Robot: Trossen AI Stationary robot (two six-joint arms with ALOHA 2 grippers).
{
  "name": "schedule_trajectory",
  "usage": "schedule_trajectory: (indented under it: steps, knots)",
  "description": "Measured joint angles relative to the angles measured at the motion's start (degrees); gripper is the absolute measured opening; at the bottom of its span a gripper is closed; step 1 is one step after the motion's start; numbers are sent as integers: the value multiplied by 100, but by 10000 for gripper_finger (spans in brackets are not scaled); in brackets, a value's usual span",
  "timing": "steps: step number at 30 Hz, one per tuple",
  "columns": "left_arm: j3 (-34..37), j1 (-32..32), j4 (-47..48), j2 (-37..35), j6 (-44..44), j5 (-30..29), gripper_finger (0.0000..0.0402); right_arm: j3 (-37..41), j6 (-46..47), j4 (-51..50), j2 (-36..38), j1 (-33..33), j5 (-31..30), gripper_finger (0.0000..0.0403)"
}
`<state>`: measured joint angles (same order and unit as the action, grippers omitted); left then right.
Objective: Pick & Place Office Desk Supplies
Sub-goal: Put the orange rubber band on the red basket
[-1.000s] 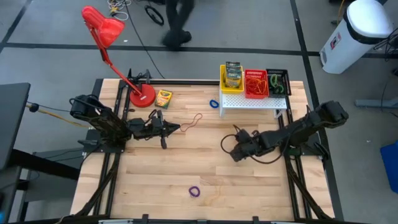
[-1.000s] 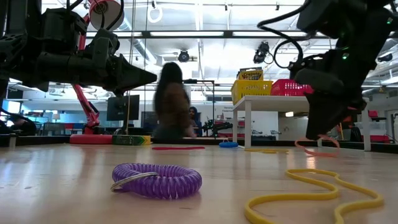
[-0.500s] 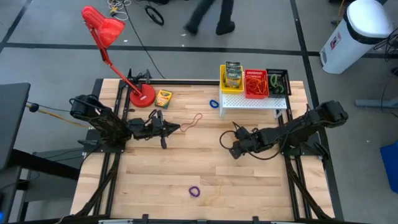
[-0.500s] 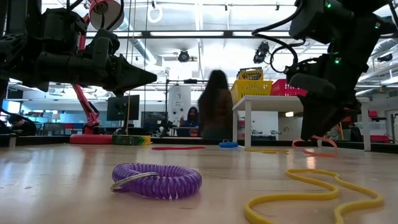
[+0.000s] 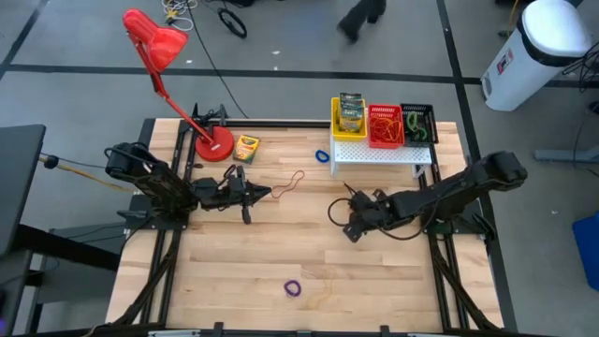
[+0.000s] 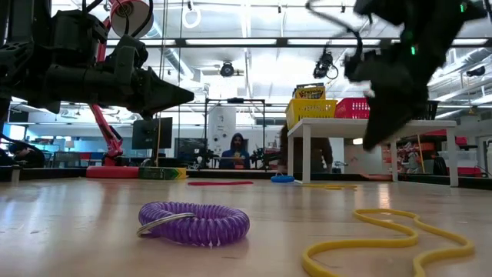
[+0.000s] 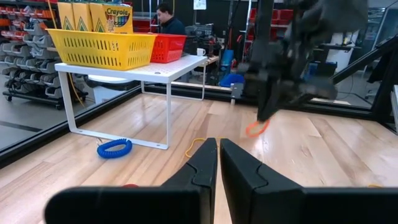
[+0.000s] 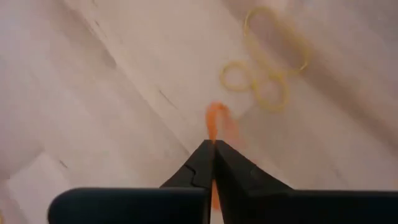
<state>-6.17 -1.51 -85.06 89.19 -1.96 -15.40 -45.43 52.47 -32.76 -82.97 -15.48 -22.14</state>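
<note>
R gripper [image 8: 213,144] now pinched shut on an orange rubber band [image 8: 215,121]. A sec ago it hung over that band on the wood w/ the loop lying flat below; now in low view the arm is higher and the spot under it is bare, and the L wrist view shows the orange loop [image 7: 255,129] dangling from the R gripper tip, off the table. So the pick looks done. In high view the R gripper [image 5: 347,227] has barely moved vs half a sec back.

L gripper [image 7: 218,163] shut, nothing in it, parked at mid-left [image 5: 245,195]; no change.

Where the rest sits: white riser shelf [image 5: 418,154] at back right carries yellow basket [image 5: 336,120] w/ crayon boxes [image 5: 350,112], red basket [image 5: 385,125], black basket [image 5: 418,123]. Loose crayon box [image 5: 246,147] beside the red lamp base [image 5: 214,144]. Blue coil [image 5: 322,155] just by the shelf leg, thin reddish loop [image 5: 290,183] near L gripper, purple coil [image 5: 293,288] toward front edge, yellow bands [image 8: 264,68] on the wood near the R gripper.

Meaning for task: one band in hand, likely next is carry to a basket on the shelf, up and back. Band is thin and floppy, held only at the tip, so it could slip out on a quick swing. Most items not yet sorted.
</note>
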Motion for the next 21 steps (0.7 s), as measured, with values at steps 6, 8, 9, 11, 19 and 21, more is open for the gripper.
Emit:
schedule_trajectory:
  steps: [6, 8, 9, 11, 19, 21]
  knots:
    - [2, -1, 44, -2, 0, 0, 28, -1261, -364, -1485, 355, 53, -748, 7]
    - [2, 1, 63, -2, 0, -2, 28, -1782, -458, -2122, 456, 131, -1008, 5]
    - [2, 0, 92, -2, 0, -1, 28, -2038, -514, -2468, 506, 193, -1184, 4]
    - [2, 1, 93, -2, 0, -2, 28, -2512, -642, -2987, 594, 377, -1531, 4]
    - [2, 0, 92, -2, 0, -2, 28, -3302, -2011, -3731, 672, 2244, -1979, 2]
    - [2, 0, 92, -2, 0, -1, 28, -3241, -2350, -3606, 672, 2832, -1937, 1]
